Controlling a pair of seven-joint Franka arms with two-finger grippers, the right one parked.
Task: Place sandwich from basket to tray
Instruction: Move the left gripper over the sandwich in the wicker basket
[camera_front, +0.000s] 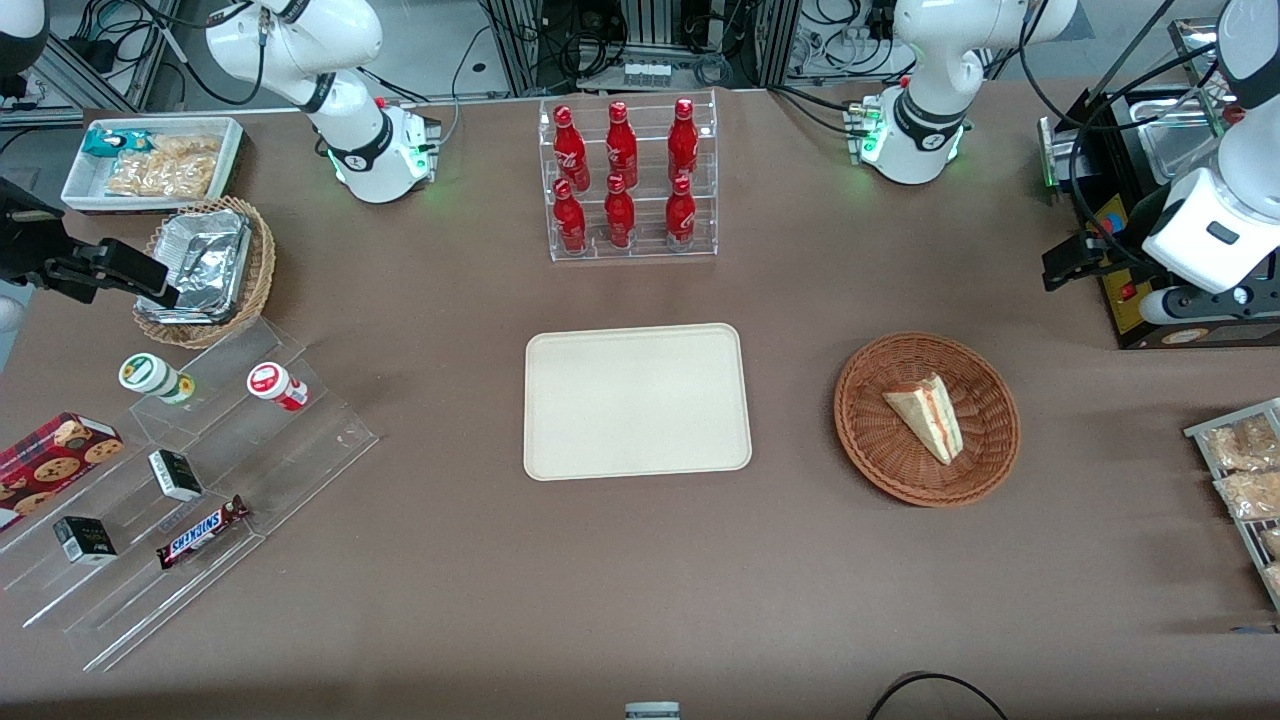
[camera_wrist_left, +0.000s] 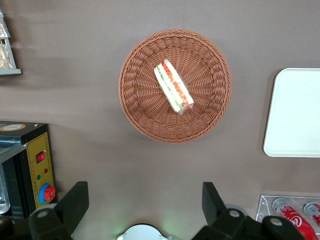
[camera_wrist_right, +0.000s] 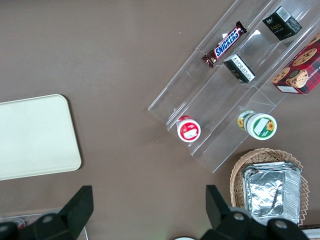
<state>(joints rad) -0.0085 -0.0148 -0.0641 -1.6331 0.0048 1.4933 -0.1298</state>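
The gripper (camera_wrist_left: 144, 205) hangs high with its fingers spread wide and empty, the sandwich (camera_wrist_left: 173, 86) lying in the basket (camera_wrist_left: 137, 107), its wedge running eleven to five o'clock, so come down straddling its narrow width, then over to the tray (camera_wrist_left: 295, 115).

Pincer (camera_wrist_left: 145, 205) base cut off by frame edge; tray (camera_wrist_left: 295, 112) partly cropped

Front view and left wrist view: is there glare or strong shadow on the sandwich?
Front view: even light, no glare on the sandwich, soft shadow inside the basket. Left wrist view: sandwich sharp, wrapper barely shiny; the gripper, jaws open, dark in the foreground.
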